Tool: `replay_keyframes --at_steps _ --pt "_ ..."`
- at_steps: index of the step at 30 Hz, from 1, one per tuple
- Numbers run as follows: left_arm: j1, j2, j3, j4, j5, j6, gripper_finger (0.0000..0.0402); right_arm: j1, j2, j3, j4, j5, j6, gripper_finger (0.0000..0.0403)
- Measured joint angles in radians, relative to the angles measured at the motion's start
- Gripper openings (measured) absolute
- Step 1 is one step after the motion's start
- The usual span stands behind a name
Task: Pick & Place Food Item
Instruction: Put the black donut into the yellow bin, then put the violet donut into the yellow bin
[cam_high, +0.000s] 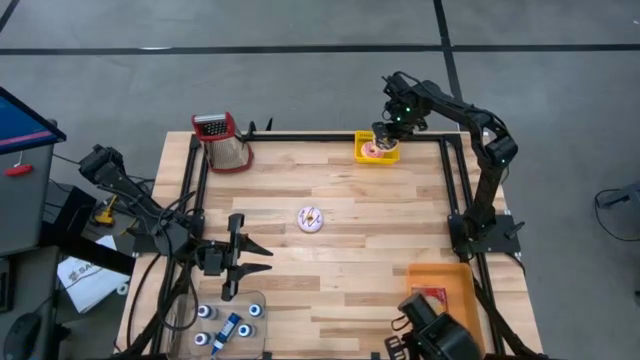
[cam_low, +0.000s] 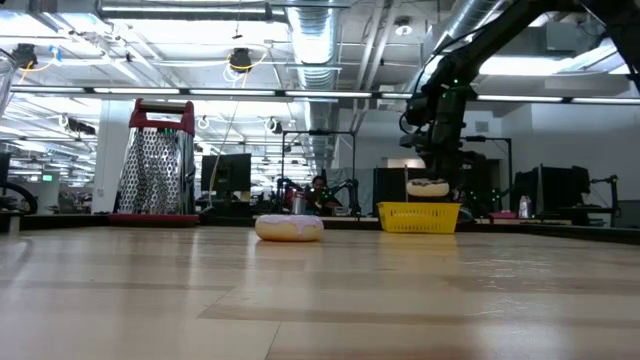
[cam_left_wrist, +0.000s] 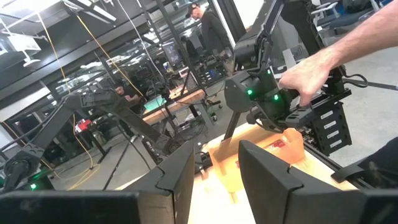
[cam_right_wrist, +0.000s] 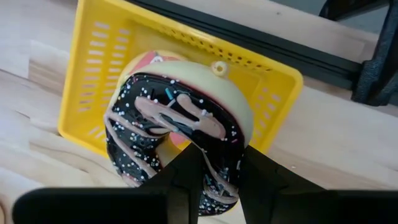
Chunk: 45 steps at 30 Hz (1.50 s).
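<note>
Two arms: L idling, R working.
L gripper (cam_high: 243, 258): held raised at table's near-left, jaws standing part-open, gripping nothing.
Spare donut (cam_high: 311, 219): lying mid-table.
R gripper (cam_right_wrist: 211, 171): pinching choc donut (cam_right_wrist: 171, 134), hanging over yellow basket (cam_high: 362, 150), likely readying drop.
Writing: none legible.

grey concrete floor (cam_high: 300, 80) crossed by dark lines surrounds the table; silver ceiling ducts (cam_low: 320, 40) and strip lights (cam_low: 250, 92) hang above distant desks.
</note>
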<state>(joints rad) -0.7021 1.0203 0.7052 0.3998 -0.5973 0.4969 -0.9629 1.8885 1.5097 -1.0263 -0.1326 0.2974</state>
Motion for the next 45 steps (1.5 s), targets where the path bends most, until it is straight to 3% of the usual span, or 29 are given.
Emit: replay_keyframes --at_steps 24,39,45 --pt "0.000 0.000 0.000 -0.001 0.000 -0.001 0.0120 -0.007 0.073 0.011 -0.007 -0.001 -0.053 0.0080" --pt "0.000 0.000 0.000 -0.003 0.000 -0.001 0.0120 -0.015 0.073 0.011 0.017 0.000 -0.062 0.0183" --pt "0.000 0.000 0.000 -0.003 0.000 -0.001 0.0120 -0.031 0.051 0.011 0.025 0.003 -0.062 0.0198"
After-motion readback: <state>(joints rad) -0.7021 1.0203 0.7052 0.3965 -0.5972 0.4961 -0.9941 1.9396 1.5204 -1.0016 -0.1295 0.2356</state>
